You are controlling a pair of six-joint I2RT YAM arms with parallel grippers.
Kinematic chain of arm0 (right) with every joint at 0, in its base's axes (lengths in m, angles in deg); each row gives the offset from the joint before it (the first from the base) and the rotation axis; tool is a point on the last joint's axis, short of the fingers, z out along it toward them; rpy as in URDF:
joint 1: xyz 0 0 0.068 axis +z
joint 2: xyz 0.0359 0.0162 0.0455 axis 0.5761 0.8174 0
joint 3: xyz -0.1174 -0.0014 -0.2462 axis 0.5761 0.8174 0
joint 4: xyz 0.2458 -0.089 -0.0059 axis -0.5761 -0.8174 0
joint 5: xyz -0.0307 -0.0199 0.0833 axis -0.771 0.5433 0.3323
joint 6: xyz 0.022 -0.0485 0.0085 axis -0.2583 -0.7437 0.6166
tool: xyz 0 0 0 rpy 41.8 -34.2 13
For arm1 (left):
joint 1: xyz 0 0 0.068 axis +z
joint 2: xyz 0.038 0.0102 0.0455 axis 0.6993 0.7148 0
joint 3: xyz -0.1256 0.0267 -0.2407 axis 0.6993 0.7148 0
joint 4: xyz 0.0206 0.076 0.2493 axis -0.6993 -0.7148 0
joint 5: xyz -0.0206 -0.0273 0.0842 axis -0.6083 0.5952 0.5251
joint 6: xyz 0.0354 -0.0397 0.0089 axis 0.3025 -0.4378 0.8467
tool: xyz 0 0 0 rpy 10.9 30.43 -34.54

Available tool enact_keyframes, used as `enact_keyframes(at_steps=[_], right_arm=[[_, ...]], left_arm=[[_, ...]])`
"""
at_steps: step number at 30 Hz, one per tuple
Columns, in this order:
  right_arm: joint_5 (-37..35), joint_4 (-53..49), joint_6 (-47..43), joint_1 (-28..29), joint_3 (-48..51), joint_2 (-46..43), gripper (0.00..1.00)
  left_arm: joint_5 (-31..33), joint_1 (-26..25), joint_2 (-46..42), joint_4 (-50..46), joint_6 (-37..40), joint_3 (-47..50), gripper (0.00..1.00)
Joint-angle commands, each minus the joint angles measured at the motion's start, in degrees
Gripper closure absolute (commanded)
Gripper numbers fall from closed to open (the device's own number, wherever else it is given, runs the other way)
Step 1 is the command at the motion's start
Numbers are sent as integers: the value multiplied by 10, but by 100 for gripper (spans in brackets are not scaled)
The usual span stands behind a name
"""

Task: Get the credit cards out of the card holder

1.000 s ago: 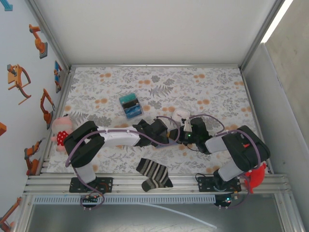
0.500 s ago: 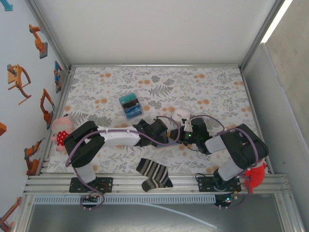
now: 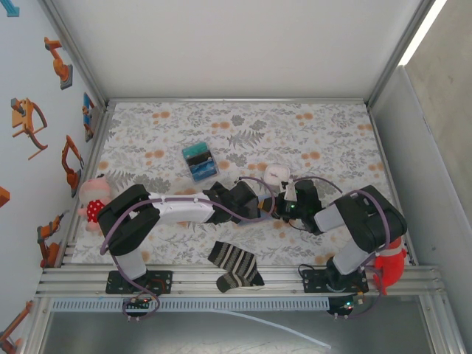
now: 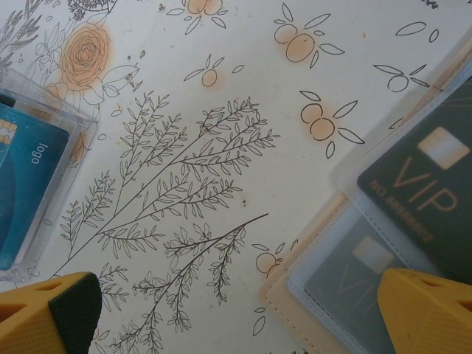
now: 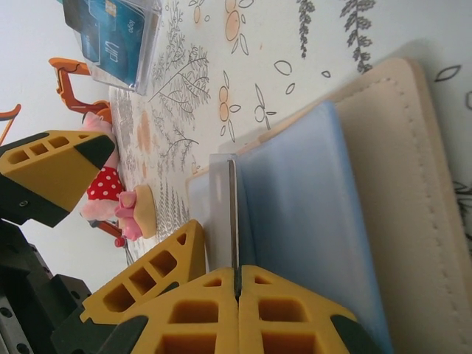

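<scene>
Left pincer [image 4: 236,321] wide over floral cloth [image 4: 221,147]; clear box [image 4: 29,184] left, card holder [image 4: 284,310] with VIP cards [image 4: 424,184] right.

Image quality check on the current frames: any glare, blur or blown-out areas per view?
Top external: evenly lit, sharp, bright light strip blown out at upper right. Left wrist: tablecloth print crisp, mild sheen on the card holder sleeves, VIP card text readable. Right wrist: right end effector, shut on the card holder, looms large; wall behind washed out.
</scene>
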Motion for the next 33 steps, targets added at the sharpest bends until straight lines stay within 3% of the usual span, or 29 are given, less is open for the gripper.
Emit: enact_keyframes(at_steps=[1, 20, 33], right_arm=[[10, 18, -15, -11, 1, 8, 100], [16, 16, -26, -32, 6, 11, 100], [12, 0, -31, -32, 5, 5, 100]], left_arm=[[9, 1, 18, -54, 10, 3, 3], [32, 13, 12, -44, 37, 10, 3], [40, 11, -37, -41, 54, 3, 3]])
